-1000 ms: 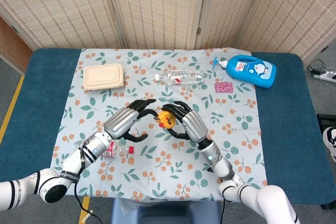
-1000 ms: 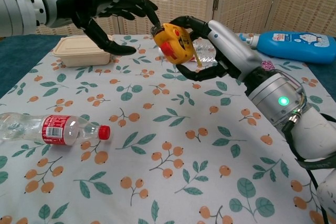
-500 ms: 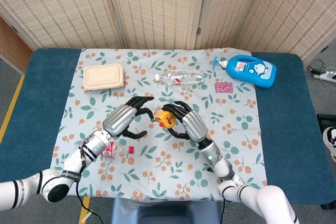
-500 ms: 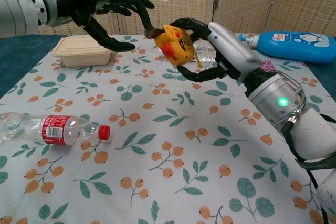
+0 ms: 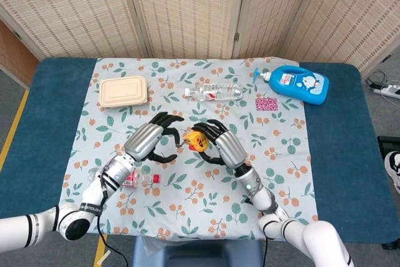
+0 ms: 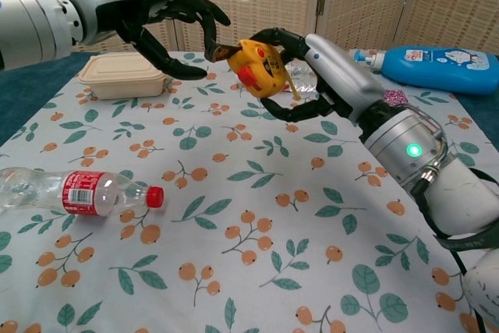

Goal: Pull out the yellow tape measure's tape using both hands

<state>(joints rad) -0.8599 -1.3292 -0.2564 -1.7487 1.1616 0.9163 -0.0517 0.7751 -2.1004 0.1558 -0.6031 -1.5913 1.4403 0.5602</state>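
My right hand (image 6: 327, 76) grips the yellow tape measure (image 6: 261, 68), which has a red button, and holds it above the floral cloth. In the head view the tape measure (image 5: 199, 142) is mid-table, with the right hand (image 5: 226, 148) wrapped around it from the right. My left hand (image 6: 156, 17) reaches in from the left and one finger hooks the tape's end (image 6: 214, 54). Only the dark end tab shows between that finger and the case. From above, the left hand (image 5: 149, 142) is just left of the case, its other fingers spread.
A beige lunch box (image 5: 124, 91) lies at the back left and a clear bottle (image 5: 214, 92) behind the hands. A blue bottle (image 5: 300, 84) and a pink patterned square (image 5: 266, 103) are at the back right. A red-labelled bottle (image 6: 78, 190) lies near the left front.
One finger of the left hand has hooked the tape's end and drawn back slightly left, so more of the dark end tab now shows. The right hand has held the case almost still.
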